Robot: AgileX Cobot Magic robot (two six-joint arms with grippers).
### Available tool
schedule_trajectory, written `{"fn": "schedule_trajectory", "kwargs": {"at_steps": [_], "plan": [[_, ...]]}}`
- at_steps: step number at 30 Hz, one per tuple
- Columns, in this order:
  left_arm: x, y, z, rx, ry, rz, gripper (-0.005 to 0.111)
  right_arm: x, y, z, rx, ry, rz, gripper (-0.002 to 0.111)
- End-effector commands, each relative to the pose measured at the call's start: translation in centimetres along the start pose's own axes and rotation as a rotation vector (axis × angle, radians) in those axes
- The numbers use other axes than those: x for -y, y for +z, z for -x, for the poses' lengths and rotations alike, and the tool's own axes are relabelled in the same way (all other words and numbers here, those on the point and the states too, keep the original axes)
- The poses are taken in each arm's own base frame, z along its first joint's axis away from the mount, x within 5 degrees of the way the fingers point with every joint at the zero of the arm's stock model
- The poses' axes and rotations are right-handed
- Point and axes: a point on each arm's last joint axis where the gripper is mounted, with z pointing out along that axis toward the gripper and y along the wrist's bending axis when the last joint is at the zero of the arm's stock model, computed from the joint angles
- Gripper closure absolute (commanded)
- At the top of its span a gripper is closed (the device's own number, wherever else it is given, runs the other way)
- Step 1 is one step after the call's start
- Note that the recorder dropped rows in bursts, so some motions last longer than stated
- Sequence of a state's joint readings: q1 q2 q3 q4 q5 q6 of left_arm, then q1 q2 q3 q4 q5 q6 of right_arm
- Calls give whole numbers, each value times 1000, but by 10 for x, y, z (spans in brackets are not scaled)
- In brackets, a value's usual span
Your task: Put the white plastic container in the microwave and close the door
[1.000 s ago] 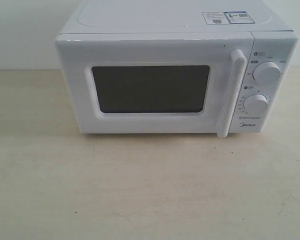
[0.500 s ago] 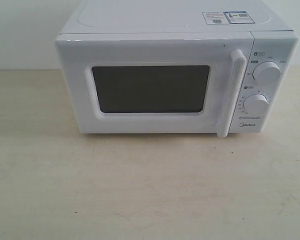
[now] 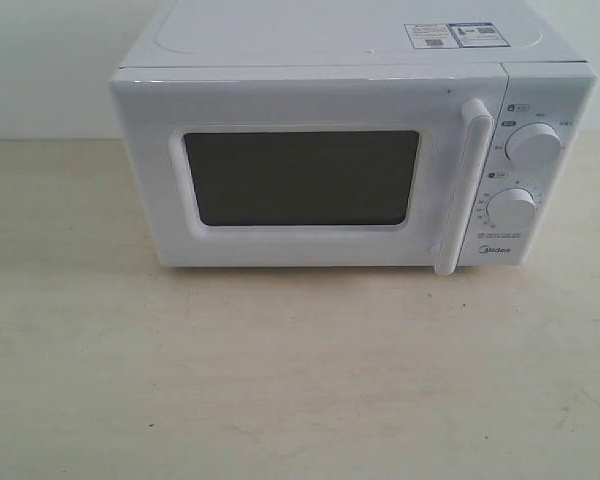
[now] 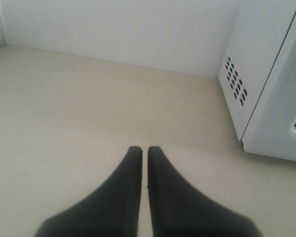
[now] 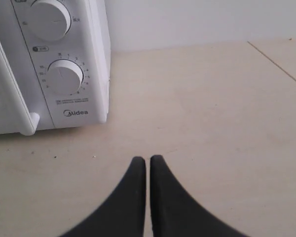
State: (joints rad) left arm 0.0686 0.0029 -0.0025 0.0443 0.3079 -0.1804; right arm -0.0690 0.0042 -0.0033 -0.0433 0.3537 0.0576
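My left pincer [image 4: 143, 148] and right pincer [image 5: 148, 158] are pinched narrow and empty. The white boxy microwave [image 3: 330, 45] sits ahead, between them, its dark-windowed white door [image 3: 300, 178] closed. I can't see the white plastic container anywhere. Yanking the door could drag the microwave across the tabletop [image 3: 280, 380].

- One microwave [image 3: 310, 40], filling the upper middle of the exterior view.
- One door [image 3: 300, 100] on its front, with one dark window [image 3: 301, 178] at the centre and one upright bar handle [image 3: 462, 185] at the door's right edge.
- Two round dials at the right of the front: an upper dial [image 3: 533, 145] and a lower dial [image 3: 511, 209].
- One logo [image 3: 494, 253], just below the lower dial.
- Two stickers side by side at the upper right: a white sticker [image 3: 427, 36] and a blue-and-white sticker [image 3: 477, 33].
- One table [image 3: 280, 380], across the lower half.
- Two grippers, a left gripper [image 4: 143, 150] and a right gripper [image 5: 147, 160], each with two black fingers [image 4: 123, 192].
- One cluster of vent holes [image 4: 236, 84] on the microwave's side wall, too small to count surely.
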Motion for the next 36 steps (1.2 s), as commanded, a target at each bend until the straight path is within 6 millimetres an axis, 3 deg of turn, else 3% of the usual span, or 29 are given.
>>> {"fn": "schedule_trajectory", "kwargs": {"at_steps": [1,36], "plan": [[0,0,0,4,-11,-1,102,-1,0,-1,-4,-48,26,108],[0,0,0,4,-11,-1,102,-3,0,-1,-2,-48,55,108]]}}
